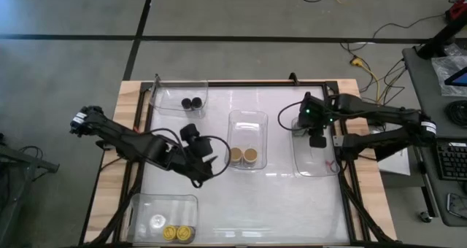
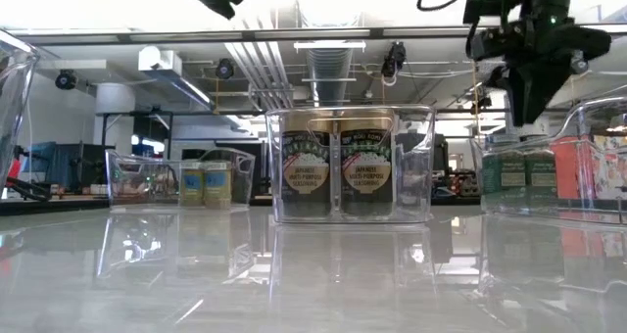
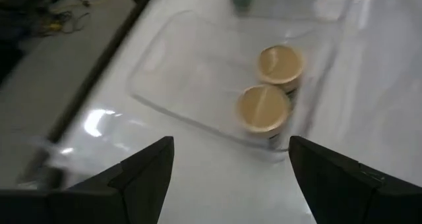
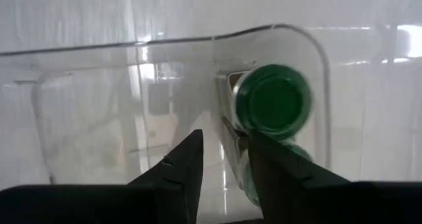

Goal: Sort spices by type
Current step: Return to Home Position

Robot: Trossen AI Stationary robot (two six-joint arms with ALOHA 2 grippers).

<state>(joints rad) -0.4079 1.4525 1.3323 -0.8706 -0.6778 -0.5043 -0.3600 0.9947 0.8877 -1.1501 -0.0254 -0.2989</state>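
1. On the surface (image 1: 277, 190), four clear bins each carry one lid colour:
   - far-left bin (image 1: 164, 95): black-lid jars (image 1: 191, 102)
   - centre bin (image 1: 248, 117): tan-lid jars (image 1: 243, 155)
   - near-left bin (image 1: 142, 204): yellow-lid jars (image 1: 176, 233)
   - right bin (image 1: 314, 168): green-lid jars (image 4: 273, 99)
2. Count: two jars per colour, and no jar stands outside a bin. Judgement: the sorting itself looks complete, and only parking the arms is left.
3. The near-left bin also holds a pale round item (image 1: 157, 221). I cannot identify it.
4. Orientation: every jar stands upright, long axis vertical, lid up. In the low view the tan pair sits side by side with labels facing the near side. The green pair is likewise upright and side by side.
5. Left gripper (image 3: 231, 145): hangs high over the surface, just left of the centre bin. Fingers wide apart, nothing between them.
6. Right gripper (image 4: 224, 141): hangs over the right bin, pointing down. Fingers apart by a narrow gap, clamped on nothing. A green lid lies just beyond the tips, and no contact is visible.
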